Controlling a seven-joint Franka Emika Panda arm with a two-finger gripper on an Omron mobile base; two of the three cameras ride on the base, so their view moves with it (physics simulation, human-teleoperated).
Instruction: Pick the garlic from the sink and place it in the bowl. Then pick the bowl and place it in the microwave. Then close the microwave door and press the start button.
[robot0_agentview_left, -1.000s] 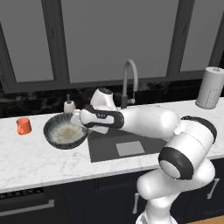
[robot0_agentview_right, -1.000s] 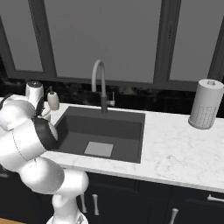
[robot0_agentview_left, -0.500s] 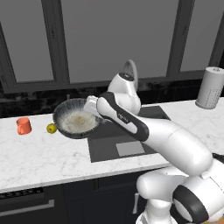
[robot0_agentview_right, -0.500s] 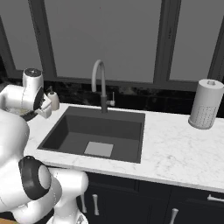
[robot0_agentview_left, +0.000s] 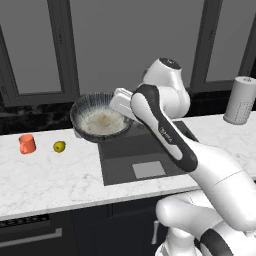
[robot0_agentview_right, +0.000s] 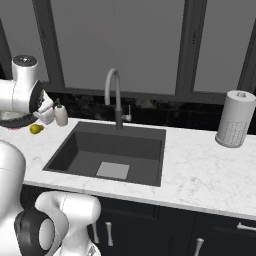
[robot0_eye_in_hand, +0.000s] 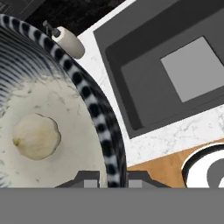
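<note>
We saw the bowl (robot0_agentview_left: 101, 117) at the upper middle-left of the left base view, raised above the counter (robot0_agentview_left: 50, 175) and tipped so its speckled inside faced the camera. The garlic (robot0_agentview_left: 103, 120) lay inside it, near the middle. The end effector (robot0_agentview_left: 121, 102) met the bowl at its right rim; in the hand view the two fingertips (robot0_eye_in_hand: 89, 179) stood at the bottom edge on either side of the striped rim (robot0_eye_in_hand: 105, 131), one inside the bowl and one outside, clamped on it. There the garlic (robot0_eye_in_hand: 36, 136) showed at the left as a pale lump resting on the bowl's floor.

Below and right of the bowl in the left base view lay the sink (robot0_agentview_left: 142, 157), with its lighter drain plate (robot0_agentview_left: 149, 169) toward the front. At the left of that view an orange mug (robot0_agentview_left: 27, 143) stood on the counter, and a yellow-green fruit (robot0_agentview_left: 59, 146) sat just to its right, apart from it. A paper towel roll (robot0_agentview_left: 240, 100) stood at the far right.

In the right base view the faucet (robot0_agentview_right: 116, 97) rose behind the sink (robot0_agentview_right: 112, 152), a soap bottle (robot0_agentview_right: 61, 113) stood at the basin's upper left, and the fruit (robot0_agentview_right: 35, 129) sat at the left edge beneath the arm.
</note>
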